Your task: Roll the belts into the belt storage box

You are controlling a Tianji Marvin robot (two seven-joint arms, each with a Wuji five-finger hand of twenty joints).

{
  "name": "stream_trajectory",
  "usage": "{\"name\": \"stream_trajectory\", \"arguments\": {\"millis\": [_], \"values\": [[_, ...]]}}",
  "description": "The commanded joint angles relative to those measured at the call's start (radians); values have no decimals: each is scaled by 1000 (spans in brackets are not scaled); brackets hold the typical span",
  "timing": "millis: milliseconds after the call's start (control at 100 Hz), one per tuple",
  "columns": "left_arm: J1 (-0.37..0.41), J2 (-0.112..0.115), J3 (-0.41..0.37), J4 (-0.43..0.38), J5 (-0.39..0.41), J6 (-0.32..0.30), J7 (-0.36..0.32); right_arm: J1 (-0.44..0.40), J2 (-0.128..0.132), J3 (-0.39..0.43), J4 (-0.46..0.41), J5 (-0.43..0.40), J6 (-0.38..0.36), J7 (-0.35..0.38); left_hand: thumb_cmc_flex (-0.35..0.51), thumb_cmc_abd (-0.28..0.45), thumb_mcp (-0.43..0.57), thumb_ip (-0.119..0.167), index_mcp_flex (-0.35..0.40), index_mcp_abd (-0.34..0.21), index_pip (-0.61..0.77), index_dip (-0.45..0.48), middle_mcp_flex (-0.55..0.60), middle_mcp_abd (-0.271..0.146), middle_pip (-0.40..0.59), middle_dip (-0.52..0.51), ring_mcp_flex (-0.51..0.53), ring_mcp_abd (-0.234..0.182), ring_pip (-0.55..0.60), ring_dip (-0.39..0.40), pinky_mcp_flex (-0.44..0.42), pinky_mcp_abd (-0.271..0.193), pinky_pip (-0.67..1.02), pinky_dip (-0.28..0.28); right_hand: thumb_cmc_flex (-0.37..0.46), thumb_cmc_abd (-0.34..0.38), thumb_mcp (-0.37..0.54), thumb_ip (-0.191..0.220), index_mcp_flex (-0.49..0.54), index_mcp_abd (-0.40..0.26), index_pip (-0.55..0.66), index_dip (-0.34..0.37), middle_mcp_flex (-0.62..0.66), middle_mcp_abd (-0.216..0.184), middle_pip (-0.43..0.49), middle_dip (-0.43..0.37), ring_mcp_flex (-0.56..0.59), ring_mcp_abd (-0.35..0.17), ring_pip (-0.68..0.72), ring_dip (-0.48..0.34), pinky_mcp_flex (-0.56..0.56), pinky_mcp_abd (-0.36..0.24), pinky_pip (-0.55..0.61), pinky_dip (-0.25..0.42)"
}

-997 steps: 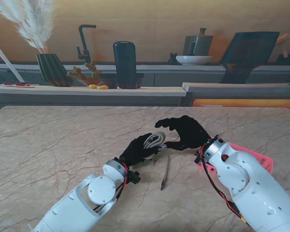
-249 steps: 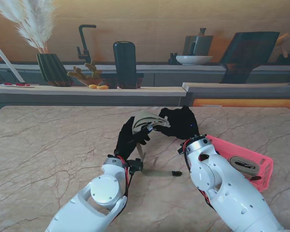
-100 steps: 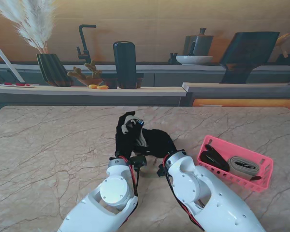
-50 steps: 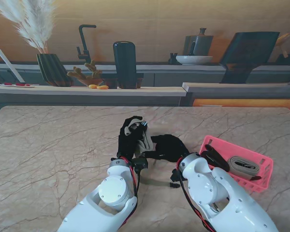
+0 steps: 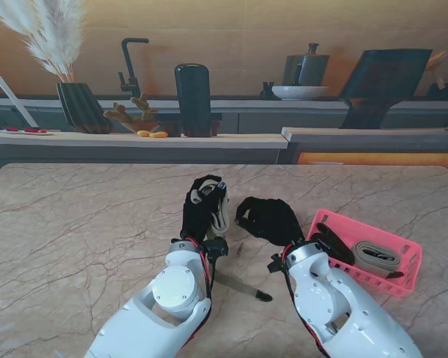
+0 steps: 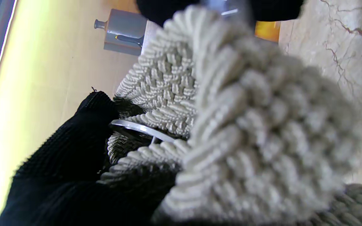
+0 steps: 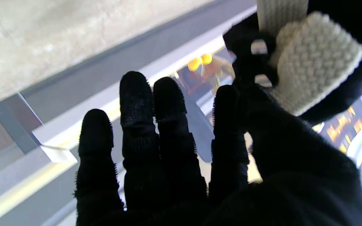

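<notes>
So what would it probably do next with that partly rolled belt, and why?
Probably keep rolling it up with the right hand. The left hand grips the woven belt, the right hand holds nothing, and the belt's tail still hangs loose.

Black knitted gloves are covering both the left hand (image 5: pixel 200 212) and the right hand (image 5: pixel 269 220); glossy white rounded arm shells are running behind each, with red and black cables looping at the wrists.
</notes>
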Motion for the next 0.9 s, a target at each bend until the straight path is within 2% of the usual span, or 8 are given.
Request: {"name": "stream_trajectory", "arguments": {"millis": [0, 130, 290, 500, 600, 740, 850, 890], "values": [[-2, -9, 4, 8, 12, 11, 9, 23, -28, -13, 16, -20, -39, -6, 55, 33, -3, -15, 28, -56, -15, 22, -29, -66, -18, 22, -6, -54, 6, 16, -32, -8, 22, 27, 10, 38, 29, -38, 12, -40, 35, -18, 27, -23, 10, 9, 18, -47, 23, 12, 5, -23, -9, 15], [-9, -16, 11, 24, 17, 22, 17, 55, -38, -47, 57, -41, -82, -65, 33, 53, 1, -2, 3, -48, -42, 33, -73, -62, -63, 10, -79, 9, -95, -2, -104, 21, -83, 41, -35, 30, 13, -43, -14, -28, 35, -22, 8, -37, 15, 10, 8, -66, 20, 10, -2, -29, -13, 11], [-13, -21, 18, 34, 4, 28, 19, 84, -40, -80, 82, -34, -93, -55, -45, 48, 62, 21, -49, -31, -88, 49, -151, -53, -98, -67, -168, 48, -200, -13, -175, 27, -189, 64, -51, 9, 15, -39, -21, -11, 37, -27, 0, -37, 22, 12, 1, -70, 20, 11, -10, -27, -18, 8], [-9, -13, 28, 37, -25, 0, -27, 121, -38, -115, 115, -43, -86, -39, -239, -125, 207, -3, -131, 4, -206, -17, -241, -37, -179, -121, -257, 63, -359, -23, -172, 32, -253, 50, -55, 3, 18, -40, -24, -17, 38, -31, -2, -39, 24, 11, -2, -71, 22, 12, -16, -23, -21, 7], [-7, 1, 29, 36, -52, -15, -90, 130, -38, -118, 121, -48, -72, -40, -262, -206, 292, -11, -167, 14, -265, -50, -282, -26, -239, -145, -290, 64, -445, -34, -166, 35, -319, 14, -54, 0, 22, -38, -33, -21, 35, -33, -4, -38, 24, 11, -4, -70, 23, 13, -18, -24, -22, 7], [-5, 36, 21, 33, -114, -29, -233, 128, -34, -107, 111, -50, -51, -24, -157, -257, 352, -11, -229, 22, -331, -90, -355, -6, -324, -189, -329, 52, -572, -56, -159, -32, -480, -31, -49, -6, 22, -39, -104, -76, -7, -53, -12, -31, 30, 14, -10, -68, 34, 20, -22, -23, -23, 7], [-9, 59, 13, 33, -139, -16, -325, 116, -29, -89, 89, -38, -46, 10, 28, -211, 310, 17, -227, 7, -442, -152, -403, 18, -358, -224, -338, 28, -638, -78, -126, -107, -604, -50, -40, -8, 20, -38, -152, -120, -31, -64, -17, -27, 34, 18, -18, -64, 42, 26, -26, -25, -25, 7], [-12, 64, 12, 34, -143, -11, -344, 112, -27, -84, 81, -31, -48, 22, 84, -188, 297, 27, -227, 9, -455, -152, -404, 25, -357, -231, -333, 30, -648, -83, -113, -114, -626, -54, -34, -10, 20, -37, -159, -126, -34, -66, -18, -28, 35, 19, -19, -64, 43, 28, -28, -25, -26, 7]]}}
